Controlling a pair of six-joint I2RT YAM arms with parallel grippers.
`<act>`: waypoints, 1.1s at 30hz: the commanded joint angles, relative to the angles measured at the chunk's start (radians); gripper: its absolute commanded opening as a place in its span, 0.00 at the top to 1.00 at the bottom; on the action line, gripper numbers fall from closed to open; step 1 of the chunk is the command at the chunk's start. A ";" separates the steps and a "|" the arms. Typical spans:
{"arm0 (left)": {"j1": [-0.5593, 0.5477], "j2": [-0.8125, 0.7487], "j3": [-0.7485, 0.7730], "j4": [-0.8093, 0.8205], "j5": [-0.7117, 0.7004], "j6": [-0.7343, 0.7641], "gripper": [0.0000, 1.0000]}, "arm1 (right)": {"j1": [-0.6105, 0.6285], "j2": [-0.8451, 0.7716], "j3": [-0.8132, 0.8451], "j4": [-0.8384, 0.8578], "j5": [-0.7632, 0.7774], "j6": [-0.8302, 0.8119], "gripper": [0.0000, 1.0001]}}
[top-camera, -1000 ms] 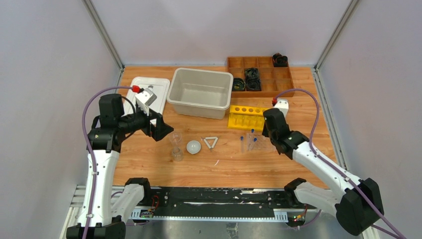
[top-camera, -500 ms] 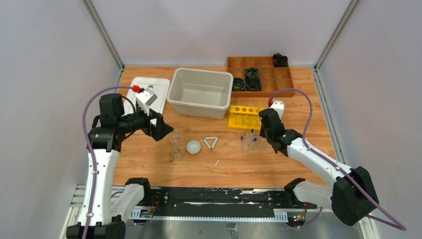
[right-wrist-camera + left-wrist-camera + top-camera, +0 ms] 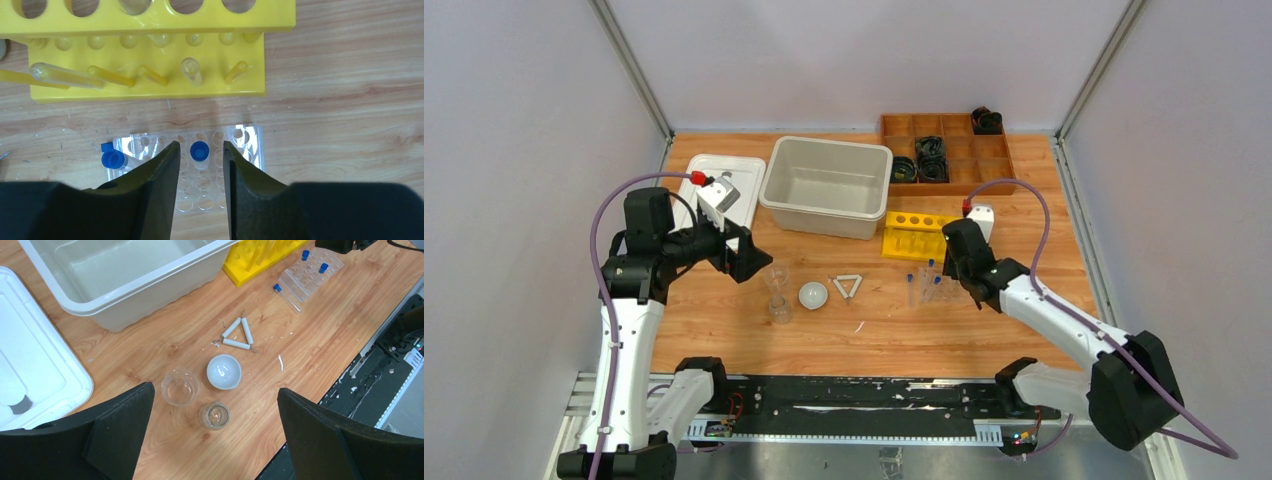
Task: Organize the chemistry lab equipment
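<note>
The small blue-capped clear tube (image 3: 200, 151) stands in a clear plastic rack (image 3: 245, 140), on the near side of the yellow test-tube rack (image 3: 150, 90). The right gripper (image 3: 199, 146) straddles its cap, jaws narrowly parted and gripping nothing. The tube looks light, slick and probably brittle, so take it by the cap. Another capped tube (image 3: 112, 159) to the left may crowd that finger. The left gripper (image 3: 214, 390) hangs wide over the small clear glass beakers (image 3: 180, 388).

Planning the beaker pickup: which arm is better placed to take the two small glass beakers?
Left. The left gripper hangs open above the beakers; the right gripper is far off, over the clear tube rack.
</note>
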State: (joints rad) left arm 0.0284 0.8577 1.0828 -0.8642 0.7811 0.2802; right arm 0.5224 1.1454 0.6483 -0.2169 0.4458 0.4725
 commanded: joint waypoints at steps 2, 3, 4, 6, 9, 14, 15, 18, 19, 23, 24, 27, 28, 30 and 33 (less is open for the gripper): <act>-0.004 0.002 0.029 -0.001 0.005 0.007 0.00 | -0.008 -0.088 0.119 -0.115 0.014 0.028 0.54; -0.004 0.002 0.030 -0.001 0.006 0.005 0.00 | -0.003 -0.101 0.138 -0.126 0.009 0.029 0.54; -0.004 0.002 0.033 -0.001 0.006 0.004 0.00 | 0.008 -0.111 0.155 -0.134 0.008 0.029 0.54; -0.004 0.001 0.035 -0.001 0.006 0.001 0.00 | 0.049 -0.115 0.185 -0.139 0.001 0.026 0.53; -0.004 0.003 0.037 -0.001 0.006 -0.004 0.00 | 0.146 -0.061 0.230 -0.144 -0.044 0.043 0.52; -0.004 0.010 0.043 -0.002 -0.004 -0.018 0.00 | 0.293 0.128 0.299 -0.167 -0.075 0.085 0.52; -0.003 0.010 0.044 -0.001 -0.006 -0.019 0.00 | 0.309 0.164 0.312 -0.177 -0.070 0.092 0.52; -0.004 0.007 0.048 -0.001 -0.009 -0.019 0.00 | 0.322 0.255 0.329 -0.184 -0.063 0.113 0.51; -0.004 0.005 0.049 -0.001 -0.009 -0.019 0.00 | 0.324 0.278 0.327 -0.182 -0.055 0.117 0.49; -0.004 -0.001 0.048 -0.001 -0.014 -0.016 0.00 | 0.324 0.350 0.328 -0.177 -0.022 0.124 0.45; -0.004 -0.002 0.048 -0.001 -0.013 -0.015 0.00 | 0.323 0.368 0.329 -0.177 -0.014 0.125 0.45; -0.004 0.001 0.048 -0.001 -0.010 -0.016 0.00 | 0.323 0.420 0.333 -0.176 -0.003 0.137 0.44; -0.004 0.001 0.047 -0.001 -0.008 -0.015 0.00 | 0.324 0.438 0.337 -0.175 -0.003 0.143 0.44; -0.004 0.001 0.047 -0.001 -0.006 -0.015 0.00 | 0.323 0.464 0.338 -0.175 0.000 0.153 0.44; -0.004 0.001 0.045 -0.001 -0.007 -0.014 0.00 | 0.323 0.492 0.339 -0.172 0.002 0.166 0.44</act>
State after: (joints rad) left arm 0.0284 0.8658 1.1015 -0.8696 0.7731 0.2695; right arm 0.8379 1.6070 0.9604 -0.3717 0.4049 0.5968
